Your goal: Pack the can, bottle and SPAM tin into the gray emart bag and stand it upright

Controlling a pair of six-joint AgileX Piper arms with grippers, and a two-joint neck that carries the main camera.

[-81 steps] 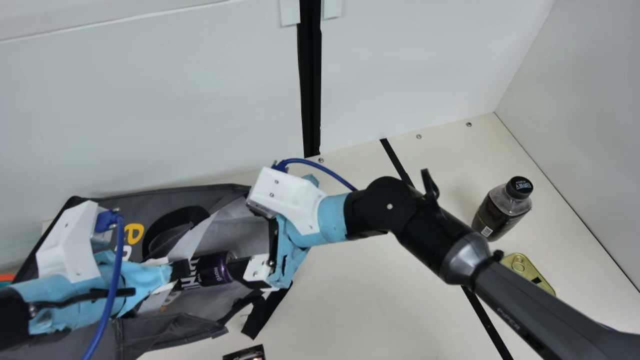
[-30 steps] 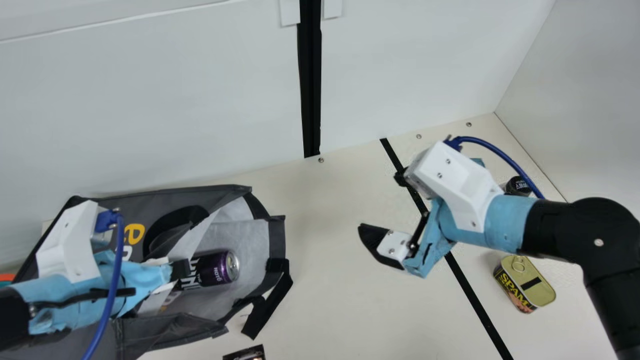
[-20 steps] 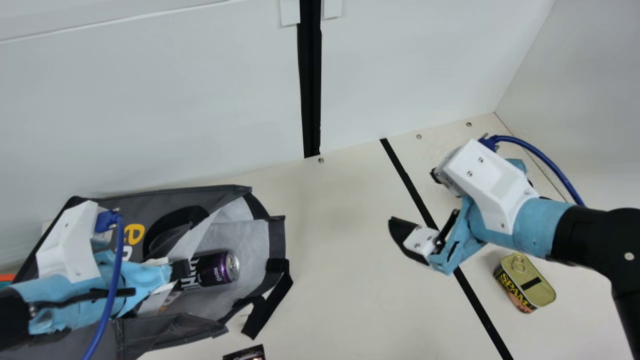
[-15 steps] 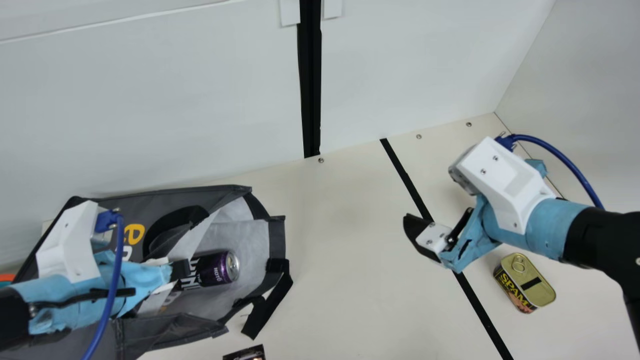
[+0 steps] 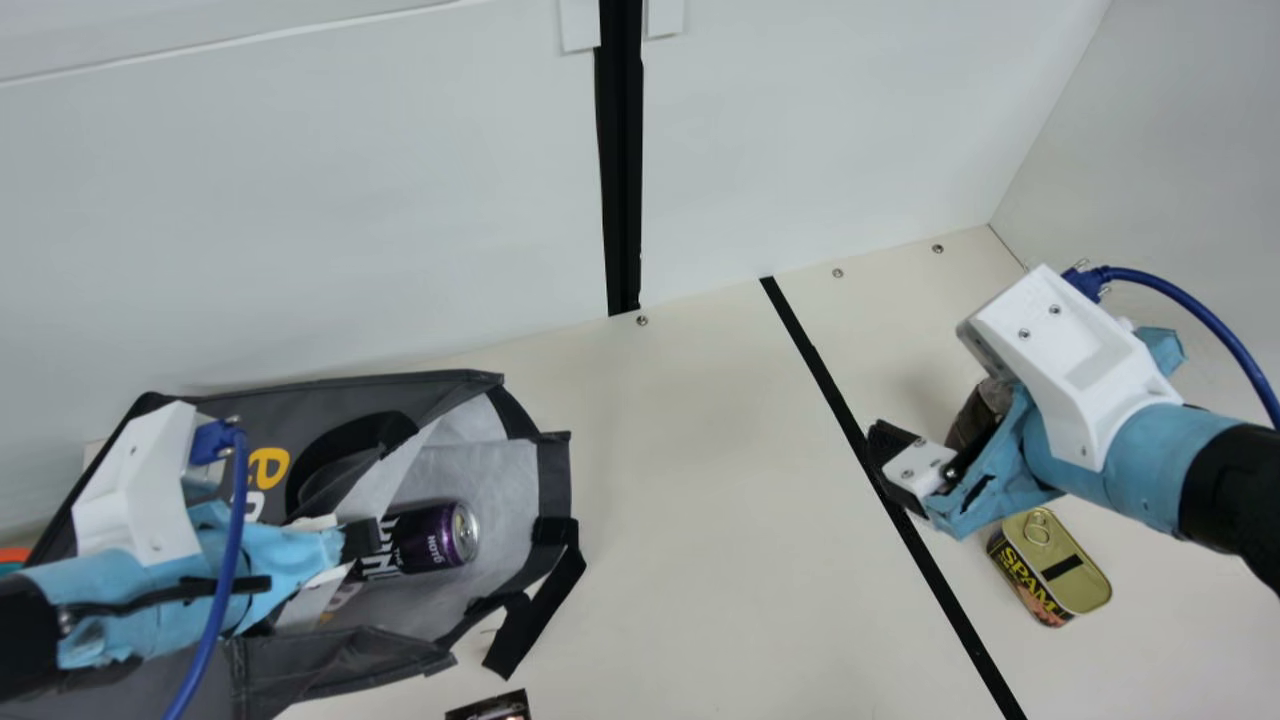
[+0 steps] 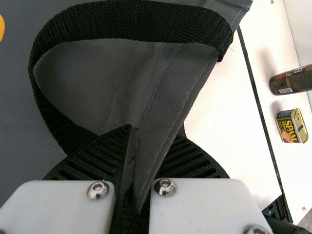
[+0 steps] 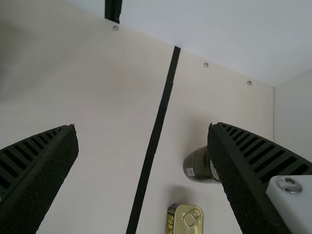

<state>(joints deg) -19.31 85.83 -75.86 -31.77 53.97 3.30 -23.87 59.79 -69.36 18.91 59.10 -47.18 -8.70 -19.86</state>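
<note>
My left gripper point(image 5: 362, 540) is over the gray bag point(image 5: 478, 386), which lies on its side, mouth facing right. In the left wrist view my left gripper point(image 6: 152, 141) is shut on a fold of the bag point(image 6: 112, 83). The purple can point(image 5: 435, 537) lies inside the mouth. Above the table at the right, my right gripper point(image 5: 896, 460) partly covers the dark bottle point(image 5: 970, 420). The right wrist view has my right gripper point(image 7: 142, 127) wide open and empty, the bottle point(image 7: 197, 165) partly behind one finger. The SPAM tin point(image 5: 1050, 567) stands nearer the front than the bottle.
White walls point(image 5: 800, 130) close off the table's back and right side. A black tape strip point(image 5: 825, 385) crosses the table between bag and bottle. Part of a dark printed object point(image 5: 492, 708) shows at the bottom edge, and something orange point(image 5: 14, 554) at the left edge.
My right gripper has left the can at the bag's mouth and travelled right to the bottle, uncovering the can and then the SPAM tin. The left arm and bag have stayed still.
</note>
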